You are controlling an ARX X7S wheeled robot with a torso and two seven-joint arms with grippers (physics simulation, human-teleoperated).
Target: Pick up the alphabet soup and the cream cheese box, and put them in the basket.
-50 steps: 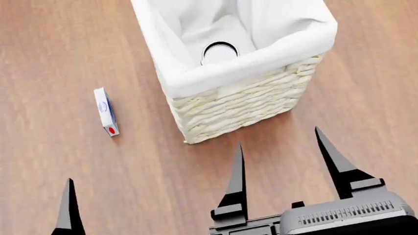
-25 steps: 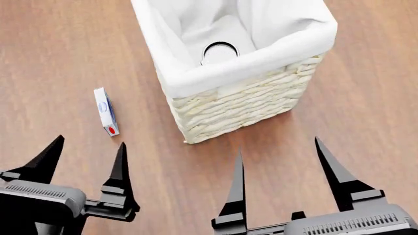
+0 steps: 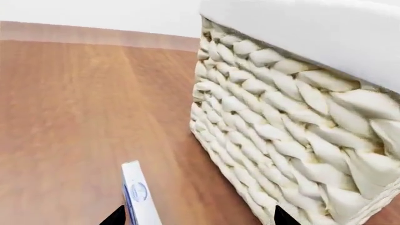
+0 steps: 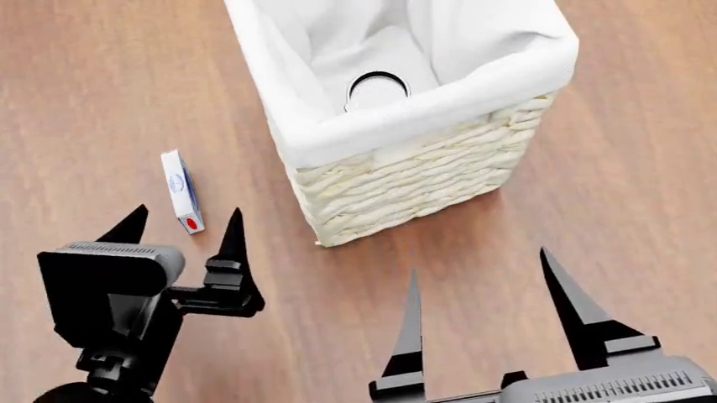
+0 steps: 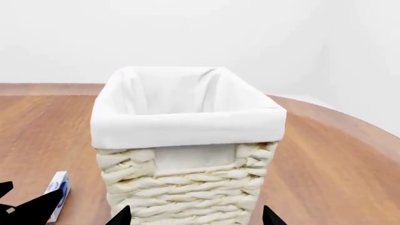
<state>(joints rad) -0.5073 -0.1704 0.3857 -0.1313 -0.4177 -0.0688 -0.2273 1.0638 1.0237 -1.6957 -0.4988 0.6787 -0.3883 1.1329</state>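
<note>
The tall cream-white woven wicker basket (image 4: 421, 180) with its white cloth liner stands at the far middle of the brown wooden table (image 4: 101, 75). Down inside it, the head view shows a round, dark-rimmed top against the liner, which is probably the alphabet soup can (image 4: 377, 89), though from this angle only its end is visible and no label can be read. If so, half the task is done.

The other half is not. The small flat white cream cheese carton with a blue oval mark and a red spot at its near end (image 4: 181, 202) lies on the table to the left of the basket, apart from it and outside it.

The left gripper (image 4: 183, 228), black with pointed fingers, has its jaws spread and holds nothing. It sits just on the near side of the carton, its two tips roughly straddling the carton's red end without clearly touching it. In the left wrist view the carton (image 3: 138, 197) stands between the tips.

The right gripper (image 4: 482, 270) is also spread wide and empty, hovering near the basket's near wall.

What remains, by my reading, is closing on the carton, lifting it and dropping it into the basket.
</note>
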